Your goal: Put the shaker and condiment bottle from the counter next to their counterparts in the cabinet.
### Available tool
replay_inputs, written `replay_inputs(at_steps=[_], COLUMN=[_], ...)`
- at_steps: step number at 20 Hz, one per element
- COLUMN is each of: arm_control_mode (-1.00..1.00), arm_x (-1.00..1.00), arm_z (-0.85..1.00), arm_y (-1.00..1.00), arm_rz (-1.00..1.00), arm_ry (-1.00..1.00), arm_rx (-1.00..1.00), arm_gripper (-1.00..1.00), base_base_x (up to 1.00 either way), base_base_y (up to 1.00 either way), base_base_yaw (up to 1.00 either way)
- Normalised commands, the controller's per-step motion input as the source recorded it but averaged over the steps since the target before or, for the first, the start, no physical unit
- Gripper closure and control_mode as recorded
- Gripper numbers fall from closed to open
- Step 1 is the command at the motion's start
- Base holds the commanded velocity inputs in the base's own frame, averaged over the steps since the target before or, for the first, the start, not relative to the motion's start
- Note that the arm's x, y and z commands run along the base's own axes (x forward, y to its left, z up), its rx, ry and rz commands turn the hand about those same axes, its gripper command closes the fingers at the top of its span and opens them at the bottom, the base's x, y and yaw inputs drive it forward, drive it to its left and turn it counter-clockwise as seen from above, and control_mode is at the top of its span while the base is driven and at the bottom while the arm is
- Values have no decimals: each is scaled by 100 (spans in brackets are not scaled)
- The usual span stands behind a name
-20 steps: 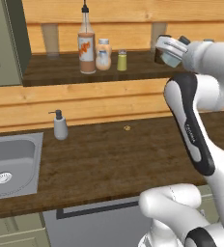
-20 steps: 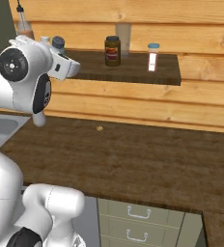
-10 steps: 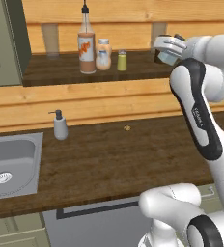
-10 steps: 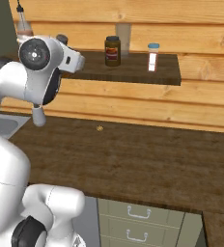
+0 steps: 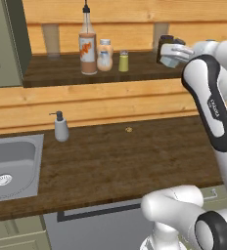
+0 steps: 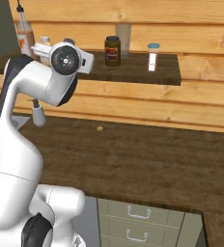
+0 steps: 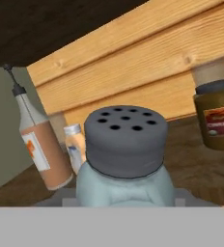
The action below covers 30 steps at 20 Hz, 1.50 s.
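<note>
1. Gripper (image 5: 170,52) is clenched on the shaker (image 7: 125,159), a pale-blue body with a grey perforated cap, held up at shelf level.
2. White arm (image 5: 211,105) is bent upward, hand reaching toward the cabinet (image 5: 56,73).
3. Condiment bottle (image 5: 87,45) stands on the dark wood-grain shelf, left of the shaker.

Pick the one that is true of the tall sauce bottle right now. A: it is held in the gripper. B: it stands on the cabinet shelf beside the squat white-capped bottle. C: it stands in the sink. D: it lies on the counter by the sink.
B: the sauce bottle stands upright on the cabinet shelf, right beside the squat white-capped bottle, while the gripper holds the pale-blue shaker.
</note>
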Motion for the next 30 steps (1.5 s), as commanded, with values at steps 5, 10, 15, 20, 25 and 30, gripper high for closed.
replay_inputs(at_steps=[5, 10, 15, 20, 25, 30], arm_control_mode=[-100, -100, -100, -100, -100, -100], arm_x=[2, 5, 20, 13, 11, 5], arm_z=[0, -11, -19, -2, -23, -24], arm_y=[32, 7, 3, 0, 0, 0], arm_rz=[0, 0, 0, 0, 0, 0], arm_ry=[-1, 3, 2, 0, 0, 0], arm_rx=[-11, -12, -5, -3, -8, -7], arm_gripper=[100, 100, 100, 100, 100, 100], base_base_x=[0, 0, 0, 0, 0, 0], base_base_y=[0, 0, 0, 0, 0, 0], base_base_yaw=[0, 0, 0, 0, 0, 0])
